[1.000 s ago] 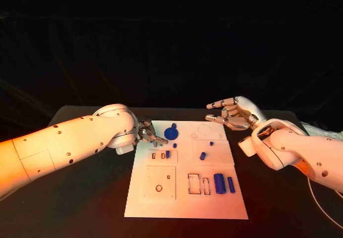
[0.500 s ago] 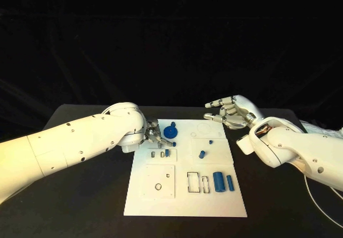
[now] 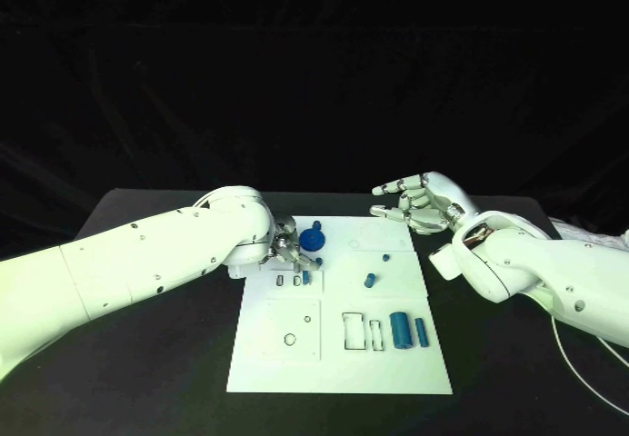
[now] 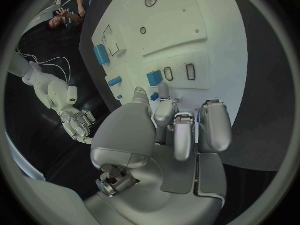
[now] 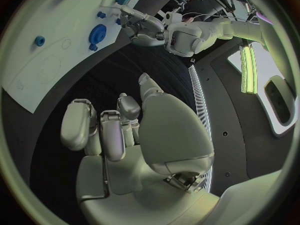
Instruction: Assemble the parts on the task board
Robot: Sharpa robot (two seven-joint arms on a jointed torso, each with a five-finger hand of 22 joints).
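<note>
The white rectangular task board lies in the middle of the black table; most of its small blue plastic parts look unplaced, so the assembly seems, by my judgement, at an early stage. From the board's centre, a round blue disc-shaped part sits at about 11 o'clock; two small blue pegs lie near 1 o'clock; a thick blue cylinder and a slimmer blue bar lie side by side at about 4 o'clock, just beside two outlined rectangular slots that stand unfilled; the raised white square plate at 8 o'clock shows bare holes. The left hand is down at the board's 10 o'clock edge, fingers curled toward a small blue block near a row of little slots; whether it grips that piece I cannot tell. The right hand hovers off the board's 1 o'clock corner, fingers loosely curved and apart, holding nothing. Nearly every insertion appears left to do.
</note>
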